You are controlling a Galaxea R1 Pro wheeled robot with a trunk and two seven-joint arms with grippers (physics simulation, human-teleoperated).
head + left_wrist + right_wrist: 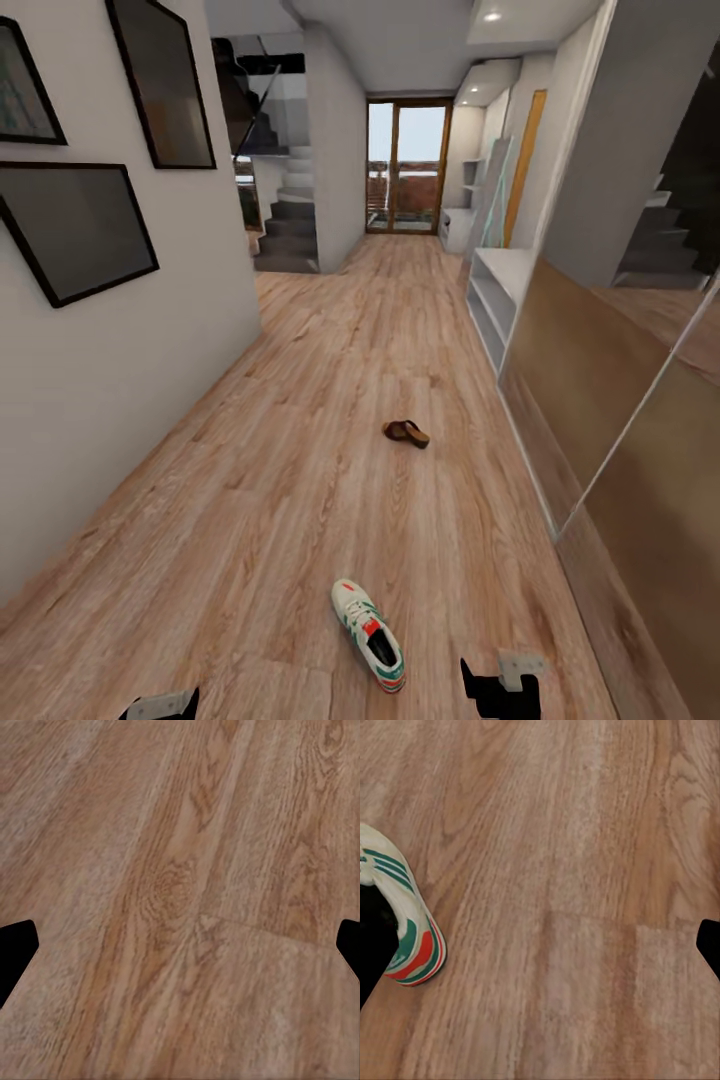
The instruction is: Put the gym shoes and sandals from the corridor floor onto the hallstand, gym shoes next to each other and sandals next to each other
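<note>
One gym shoe (368,635), white with green stripes and red accents, lies on the corridor floor (300,480) just ahead of me, toe pointing away. Its heel (406,937) appears in the right wrist view beside one finger of my right gripper (540,949), which hangs open over bare planks. My right gripper (497,690) sits to the shoe's right, my left gripper (160,706) further off to its left. The left gripper (180,949) is open above plain floor. One brown sandal (406,432) lies farther down the corridor. The white hallstand (490,300) stands against the right wall beyond it.
Mirrored sliding doors (620,420) line the right wall. Dark picture frames (75,230) hang on the left wall. A staircase (288,225) rises at the back left, and a glass door (407,165) closes the corridor's far end.
</note>
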